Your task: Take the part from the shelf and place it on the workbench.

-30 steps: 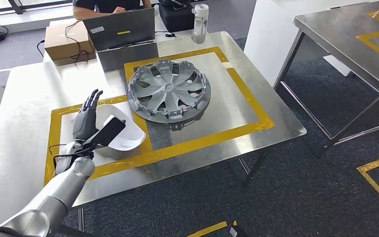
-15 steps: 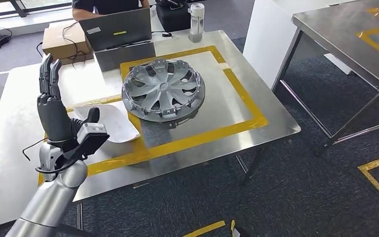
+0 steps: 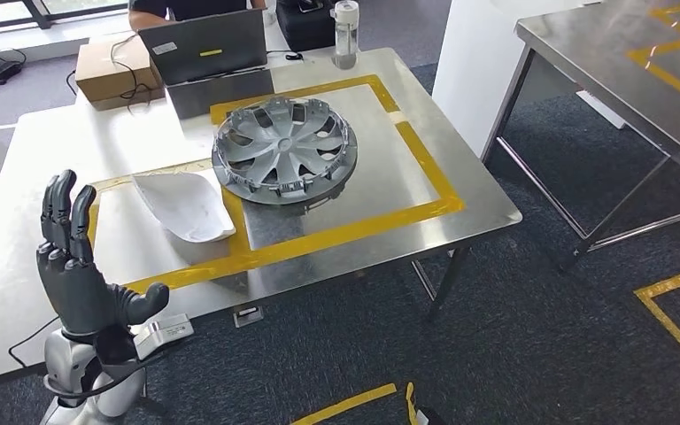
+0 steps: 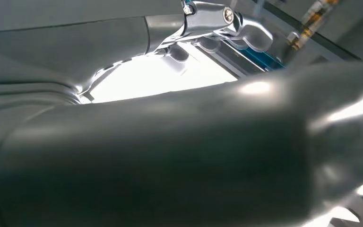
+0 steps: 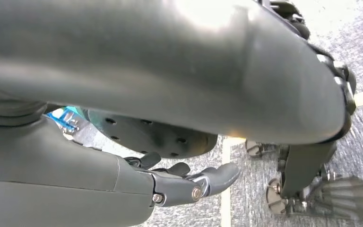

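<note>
The white part is down. It lies on the steel counter inside the left yellow-taped box, hollow side up, with nothing touching it. Half a second ago the left robot hand stood right beside it over the tape; a second ago that hand was at the part's rim. Now it is clear of the counter's near edge, raised upright off to the lower left with its back turned toward the camera, fingers straight and apart, thumb out to the side, holding nothing. So that's the release made and the arm coming away.

Just to the right of the part, across the tape line, the grey wheel cover sits in the bigger taped square, close by but not touching it. The whole picture has slid as well, so the robot's view is shifting, and the counter and its load have not been pushed.

The right robot hand hangs low over dark carpet in its wrist view, fingers loosely curled with nothing in them.

At the counter's far end sit a laptop, a cardboard box and a water bottle, with a person seated behind them.

My read: the placement looks complete, the part resting steady inside its marked area, with only the arm's retreat left.
</note>
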`<state>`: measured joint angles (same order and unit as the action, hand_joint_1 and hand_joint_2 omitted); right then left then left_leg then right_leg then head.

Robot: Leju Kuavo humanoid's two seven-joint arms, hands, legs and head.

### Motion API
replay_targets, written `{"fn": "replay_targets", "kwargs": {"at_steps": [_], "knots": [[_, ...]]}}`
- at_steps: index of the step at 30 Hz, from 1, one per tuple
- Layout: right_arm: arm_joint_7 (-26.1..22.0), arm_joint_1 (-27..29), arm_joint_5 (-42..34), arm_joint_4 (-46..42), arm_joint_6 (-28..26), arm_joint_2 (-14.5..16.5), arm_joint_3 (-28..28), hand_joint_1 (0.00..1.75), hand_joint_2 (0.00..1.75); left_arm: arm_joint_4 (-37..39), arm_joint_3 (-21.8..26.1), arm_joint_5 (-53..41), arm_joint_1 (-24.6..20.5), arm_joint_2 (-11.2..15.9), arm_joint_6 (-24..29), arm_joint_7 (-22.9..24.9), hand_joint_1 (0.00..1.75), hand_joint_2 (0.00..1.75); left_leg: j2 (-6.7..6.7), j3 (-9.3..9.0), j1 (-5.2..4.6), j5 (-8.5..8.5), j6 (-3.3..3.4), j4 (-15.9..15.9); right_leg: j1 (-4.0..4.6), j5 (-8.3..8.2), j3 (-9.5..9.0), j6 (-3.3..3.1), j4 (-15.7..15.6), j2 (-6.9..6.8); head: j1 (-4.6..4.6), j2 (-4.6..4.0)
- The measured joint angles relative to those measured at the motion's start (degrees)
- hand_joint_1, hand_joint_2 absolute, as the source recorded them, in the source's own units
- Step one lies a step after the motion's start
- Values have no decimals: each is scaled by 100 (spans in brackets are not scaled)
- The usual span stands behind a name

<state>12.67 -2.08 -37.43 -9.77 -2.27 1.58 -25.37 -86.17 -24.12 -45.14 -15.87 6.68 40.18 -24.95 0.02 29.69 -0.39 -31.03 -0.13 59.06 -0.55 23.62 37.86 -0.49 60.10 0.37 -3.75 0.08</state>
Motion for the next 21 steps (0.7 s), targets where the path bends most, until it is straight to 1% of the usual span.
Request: {"fn": "replay_targets", "kwargs": {"at_steps": [2, 3, 4, 5, 6, 8, 9, 10, 11, 12, 13, 14, 15, 16, 17, 18, 19, 20, 21], "knots": [[-1, 2, 23, 0, 14, -1, -1, 0, 0, -149, 168, 2, 222, 15, 4, -53, 0, 0, 0, 26, -36, 69, 27, -3, -26, -61, -6, 64, -39, -4, 17, 0], [-1, 6, 29, 2, 13, -6, -1, 0, 0, -214, 255, 2, 327, 20, 4, -98, 0, 0, 3, 42, -33, 117, 52, -26, -28, -87, -2, 92, -52, -2, 18, -1], [-11, 10, 28, 3, 10, -11, -1, 0, 0, -288, 354, 16, 441, 25, 4, -167, 0, 0, 9, 61, -23, 177, 81, -51, -27, -48, 18, 119, -32, -2, 20, 0], [-26, 13, 24, 5, 6, -16, -1, 0, 0, -372, 465, 47, 561, 27, 3, -257, 0, 0, 17, 96, -5, 247, 116, -78, -24, 78, 60, 142, 57, -3, 14, 0], [-41, 12, 16, 7, 2, -21, -1, 0, 0, -456, 578, 97, 681, 27, 3, -358, 0, 0, 28, 148, 15, 322, 145, -101, -18, 305, 130, 159, 257, -6, 5, 0], [-60, 9, -13, 7, -8, -21, -1, 0, 0, -586, 797, 201, 904, 27, 3, -552, 0, 0, 49, 292, 17, 444, 184, -97, -18, 880, 295, 183, 930, -11, -11, 0], [-60, 9, -28, 7, -11, -21, -1, 0, 0, -622, 891, 230, 995, 27, 3, -636, 0, 0, 56, 378, 14, 503, 187, -88, -17, 1062, 337, 192, 1255, -11, -14, 0], [-59, 10, -39, 7, -13, -21, -1, 0, 0, -643, 967, 237, 1064, 27, 3, -707, 0, 0, 60, 468, 12, 560, 186, -74, -17, 1117, 309, 198, 1443, -11, -13, 0], [-51, 11, -48, 7, -15, -21, -1, 0, 0, -655, 1026, 224, 1113, 27, 3, -774, 0, 0, 60, 560, 14, 615, 178, -55, -16, 1054, 186, 199, 1433, -12, -14, 0], [-34, 10, -56, 7, -15, -22, -1, 0, 0, -666, 1079, 193, 1151, 24, 3, -839, 0, 0, 58, 651, 17, 668, 166, -32, -16, 931, -35, 196, 1230, -12, -14, 0], [0, 5, -65, 7, -15, -22, -1, 0, 0, -673, 1126, 153, 1178, 20, 3, -897, 0, 0, 55, 732, 20, 718, 149, -1, -17, 832, -335, 190, 876, -14, -14, 0], [71, -5, -73, 7, -15, -23, -1, 0, 0, -684, 1174, 96, 1198, 11, 3, -944, 0, 0, 51, 802, 17, 763, 122, 32, -3, 811, -630, 169, 479, -14, -14, 0], [143, -12, -79, 7, -13, -23, -1, 0, 0, -693, 1217, 20, 1212, -6, 3, -979, 0, 0, 48, 840, 13, 804, 89, 54, 11, 815, -838, 139, 176, -13, -12, 0], [205, -20, -85, 7, -12, -24, -1, 0, 0, -706, 1252, -79, 1227, -36, 3, -1002, 0, 0, 47, 856, 9, 843, 54, 67, 24, 853, -952, 101, -17, -11, -15, 0], [249, -25, -90, 7, -10, -24, -1, 0, 0, -726, 1283, -205, 1253, -85, 3, -1015, 0, 0, 47, 859, 11, 886, 15, 57, 42, 869, -966, 56, -87, -8, -15, 0], [257, -22, -95, 7, -9, -22, -1, 0, 0, -745, 1302, -333, 1284, -145, 3, -1023, 0, 0, 47, 855, 15, 935, -23, 36, 43, 820, -929, 12, -95, -11, -16, 1], [255, -25, -101, 7, -12, -18, -1, 0, 0, -770, 1318, -466, 1326, -206, 3, -1028, 0, 0, 39, 873, 25, 942, -56, 34, 37, 773, -892, -30, -116, -20, -16, 1], [254, -28, -105, 7, -16, -13, -1, 0, 0, -796, 1330, -577, 1374, -270, 3, -1022, 0, 0, 29, 909, 34, 851, -91, 82, 30, 704, -841, -75, -135, -29, -4, 1], [252, -31, -109, 7, -20, -8, -1, 0, 0, -819, 1341, -661, 1418, -324, 3, -1000, 0, 0, 20, 969, 44, 641, -124, 235, 18, 626, -774, -111, -154, -40, 5, 1]]}}
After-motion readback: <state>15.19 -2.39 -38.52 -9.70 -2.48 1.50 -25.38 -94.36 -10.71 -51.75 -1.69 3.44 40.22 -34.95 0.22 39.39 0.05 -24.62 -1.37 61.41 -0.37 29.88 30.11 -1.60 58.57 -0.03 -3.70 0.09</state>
